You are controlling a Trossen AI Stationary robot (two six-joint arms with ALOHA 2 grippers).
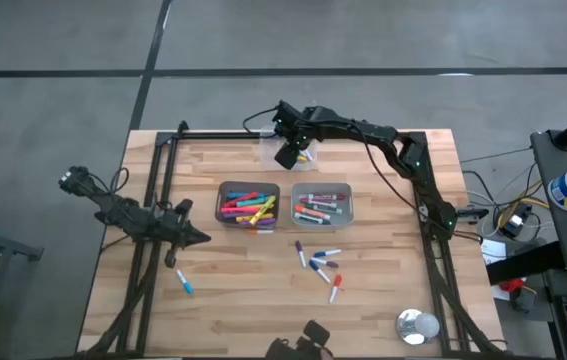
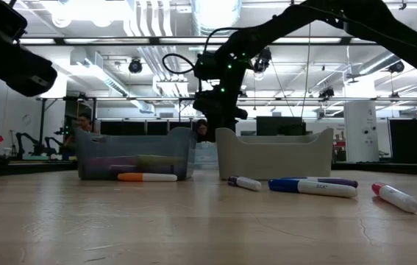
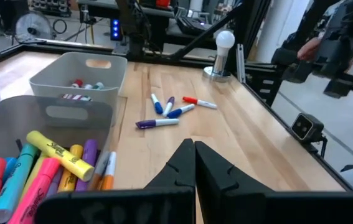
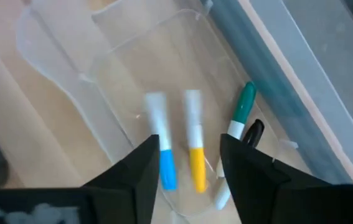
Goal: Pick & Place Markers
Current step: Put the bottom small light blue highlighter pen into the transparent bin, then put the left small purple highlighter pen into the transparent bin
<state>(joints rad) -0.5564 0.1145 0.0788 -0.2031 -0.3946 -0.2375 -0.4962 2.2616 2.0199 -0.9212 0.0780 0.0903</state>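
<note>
Your right tool [image 1: 291,152] hung over the clear tray [image 1: 291,148] at the far edge of the bench [image 1: 233,300], beyond the two bins. Its fingers [image 4: 132,177] stood apart with nothing between them; through the gap you could see a blue-capped marker [image 4: 161,140] and a yellow-capped marker [image 4: 194,143] lying side by side on the tray floor, blurred in the wrist view. A green-capped marker [image 4: 241,109] lay just beside them against the tray wall.

Your left tool [image 1: 195,237] waited well above the bench on your left, just beside the smoky left bin [image 1: 248,205]. Its fingers [image 3: 182,168] were pressed together and gripped nothing.

The left bin held a heap of bright markers [image 1: 250,208] in yellow, pink, blue, orange and purple. The pale right bin [image 1: 321,204] held another lot of markers [image 1: 320,207], mostly red and dark caps.

On the bare bench near the bins, a loose cluster of markers [image 1: 321,263] lay with purple, blue and red caps, close together but mostly not touching. One blue-capped marker [image 1: 184,283] lay alone near your left tool. A small lamp with a silver base sat at the near right corner.
</note>
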